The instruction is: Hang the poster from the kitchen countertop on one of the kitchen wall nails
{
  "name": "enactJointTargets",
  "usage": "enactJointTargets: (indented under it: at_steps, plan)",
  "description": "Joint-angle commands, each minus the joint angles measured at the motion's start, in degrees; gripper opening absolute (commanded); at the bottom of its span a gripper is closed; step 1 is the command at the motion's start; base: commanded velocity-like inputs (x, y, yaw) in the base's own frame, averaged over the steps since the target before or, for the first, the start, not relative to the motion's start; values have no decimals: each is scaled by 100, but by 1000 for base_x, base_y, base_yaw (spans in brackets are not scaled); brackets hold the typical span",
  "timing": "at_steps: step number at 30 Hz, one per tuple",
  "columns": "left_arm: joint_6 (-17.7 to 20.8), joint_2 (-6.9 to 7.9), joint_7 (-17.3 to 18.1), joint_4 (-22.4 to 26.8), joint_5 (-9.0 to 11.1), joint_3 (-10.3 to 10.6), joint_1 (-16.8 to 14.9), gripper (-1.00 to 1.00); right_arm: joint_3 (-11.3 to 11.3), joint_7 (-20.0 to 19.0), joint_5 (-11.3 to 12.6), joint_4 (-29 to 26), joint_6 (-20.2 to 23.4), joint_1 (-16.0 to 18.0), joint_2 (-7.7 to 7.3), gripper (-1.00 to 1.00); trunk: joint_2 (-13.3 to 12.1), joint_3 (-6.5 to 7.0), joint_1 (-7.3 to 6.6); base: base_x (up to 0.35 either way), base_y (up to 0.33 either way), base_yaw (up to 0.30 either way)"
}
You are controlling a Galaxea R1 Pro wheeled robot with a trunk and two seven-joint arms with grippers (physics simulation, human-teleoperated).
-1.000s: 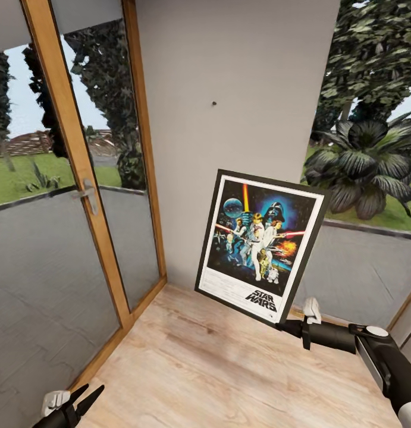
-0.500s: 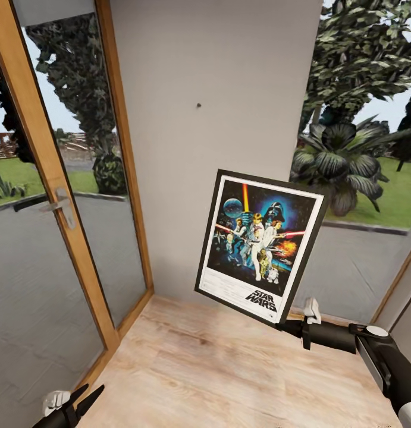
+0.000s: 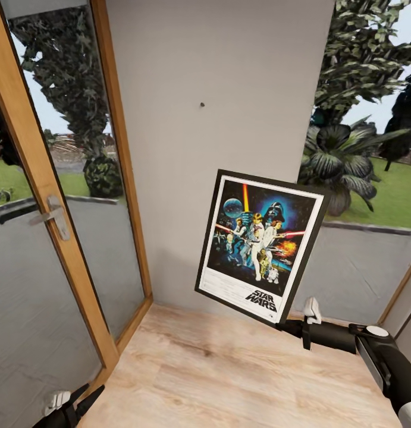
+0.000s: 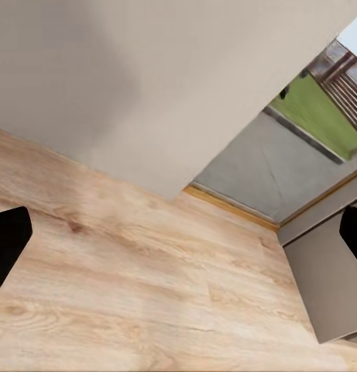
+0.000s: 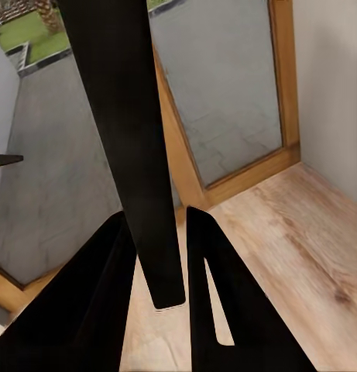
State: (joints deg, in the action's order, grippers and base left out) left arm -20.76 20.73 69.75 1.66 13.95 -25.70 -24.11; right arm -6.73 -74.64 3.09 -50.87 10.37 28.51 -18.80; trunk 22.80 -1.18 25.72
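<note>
In the head view my right gripper (image 3: 286, 324) is shut on the lower right corner of the Star Wars poster (image 3: 262, 244), holding it upright and slightly tilted in front of the pale-grey wall (image 3: 241, 71). A tiny dark wall nail (image 3: 202, 105) sticks out of that wall, above the poster and to its left. The right wrist view has the poster's black edge (image 5: 124, 139) clamped between my fingers (image 5: 213, 294). My left gripper (image 3: 80, 399) hangs low at the left, open and holding nothing, its fingertips (image 4: 8, 248) far apart. The kitchen countertop is out of view.
A wood-framed glass door (image 3: 27, 137) with a metal handle (image 3: 53, 215) stands at the left, meeting the wall in a corner. A large window (image 3: 366, 178) onto garden plants is at the right. Light wooden floor (image 3: 229, 374) lies below.
The camera has turned and come closer: door frame, wall and nail have shifted left in the picture. The poster and right arm keep their pose. The left gripper sits in the same place.
</note>
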Motion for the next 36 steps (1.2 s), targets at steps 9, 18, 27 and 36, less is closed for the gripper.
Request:
enactJointTargets:
  at_steps: [9, 18, 27, 36]
  plan:
    - [-30, 2, 12, -7, 56, 48, -6, 100, 3, -25, 25, 5, 70, 5, 5, -100, 12, 13, 6, 226, 289, -91]
    - [-34, 2, 20, -7, 56, 48, -6, 100, 5, -24, 25, 7, 70, 5, 5, -100, 12, 71, 6, 35, 41, -240]
    - [-33, 2, 21, -7, 56, 48, -6, 100, 4, -24, 25, 7, 70, 5, 1, -100, 12, 107, 6, 45, 178, -151]
    - [-33, 2, 21, -7, 56, 48, -6, 100, 5, -24, 25, 7, 70, 5, 3, -100, 12, 116, 6, 81, 107, -46]
